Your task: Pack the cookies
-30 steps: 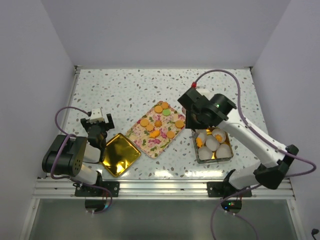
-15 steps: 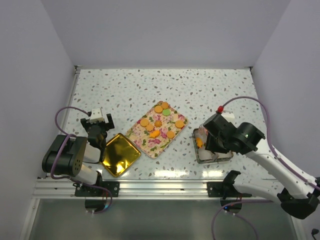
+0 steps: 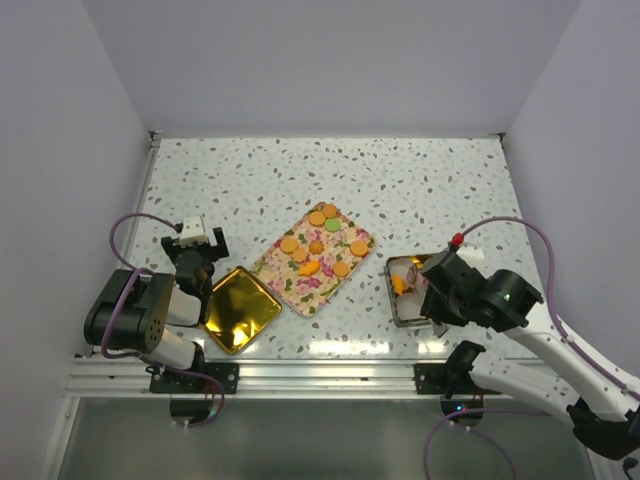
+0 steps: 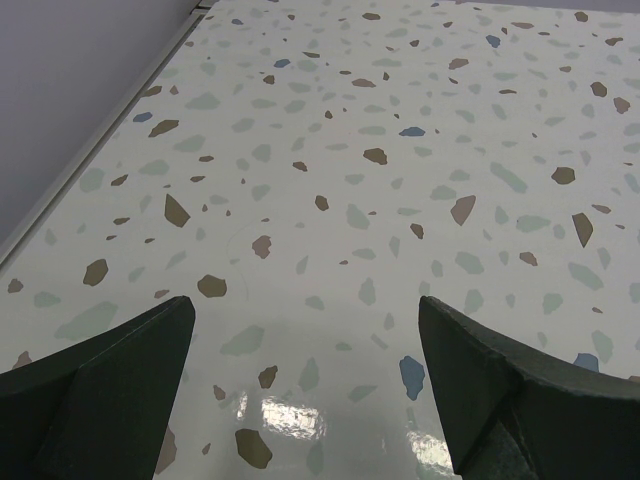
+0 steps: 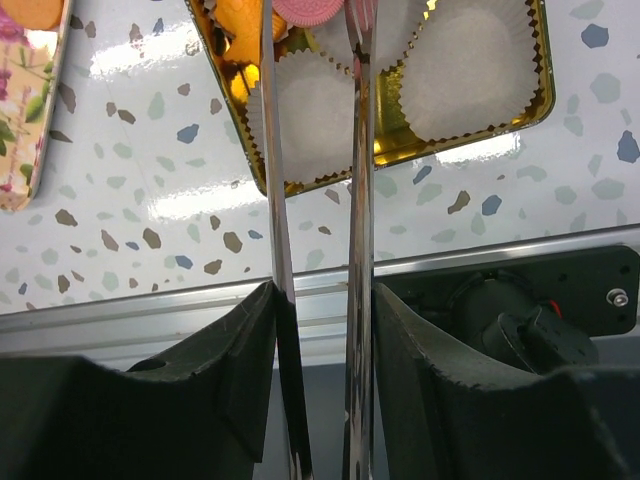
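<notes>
Several cookies [image 3: 315, 245], mostly orange with one green, lie on a floral tray [image 3: 283, 278]. My right gripper [image 3: 432, 292] [image 5: 320, 300] is shut on metal tongs [image 5: 357, 150]. The tong tips pinch a pink cookie [image 5: 312, 9] over the gold tin [image 3: 400, 312] [image 5: 546, 92]. The tin holds white paper cups [image 5: 470, 60] and an orange cookie [image 5: 236, 16]. My left gripper [image 3: 196, 250] [image 4: 305, 390] is open and empty over bare speckled table, beside the gold lid [image 3: 240, 308].
The tin stands near the table's front edge, with the metal rail [image 5: 480, 265] just below it in the right wrist view. The left wall edge [image 4: 90, 160] runs close to the left gripper.
My right arm has swung from beside the floral tray back toward the near edge and lowered over the tin, now covering most of it. The left arm has not moved.
</notes>
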Available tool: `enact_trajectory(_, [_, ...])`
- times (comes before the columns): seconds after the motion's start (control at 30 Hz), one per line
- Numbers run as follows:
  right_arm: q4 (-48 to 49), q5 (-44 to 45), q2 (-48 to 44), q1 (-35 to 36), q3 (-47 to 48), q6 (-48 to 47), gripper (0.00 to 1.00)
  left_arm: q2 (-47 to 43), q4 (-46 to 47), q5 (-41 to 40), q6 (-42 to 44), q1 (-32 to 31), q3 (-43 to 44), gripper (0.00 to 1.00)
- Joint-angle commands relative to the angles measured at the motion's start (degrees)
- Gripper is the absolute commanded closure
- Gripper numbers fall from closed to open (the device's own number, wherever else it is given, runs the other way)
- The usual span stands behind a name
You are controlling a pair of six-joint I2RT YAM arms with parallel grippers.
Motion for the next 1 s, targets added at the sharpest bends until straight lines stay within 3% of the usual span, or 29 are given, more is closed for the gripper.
enact_trajectory(0.0, [-13.63, 2.2, -1.9, -0.4, -0.81, 2.98, 0.56, 0.18, 7.52, -1.17, 0.79, -0.02, 1.13, 0.0])
enact_trajectory(0.1, [-13.63, 3.08, -2.78, -0.67, -0.64, 3.77, 0.57, 0.1, 7.52, -1.26, 0.79, -0.02, 1.13, 0.0])
enact_trajectory(0.37, [-13.8, 3.87, -6.55, -2.33, 1.03, 3.86, 0.46, 0.18, 7.52, -1.26, 0.79, -0.02, 1.13, 0.0])
enact_trajectory(0.57, [-13.8, 2.99, -6.21, -3.74, 0.94, 2.36, 0.46, 0.18, 7.52, -1.17, 0.87, -0.02, 1.13, 0.0])
enact_trajectory(0.8, [-13.72, 5.19, -0.77, -3.74, 7.52, -0.45, 0.48, 0.18, 7.51, -1.26, 0.79, -0.02, 1.13, 0.0])
enact_trajectory(0.97, [-12.14, 5.9, 8.11, -3.74, 14.03, -4.48, 0.51, 0.18, 7.52, -1.26, 0.79, -0.02, 1.13, 0.0])
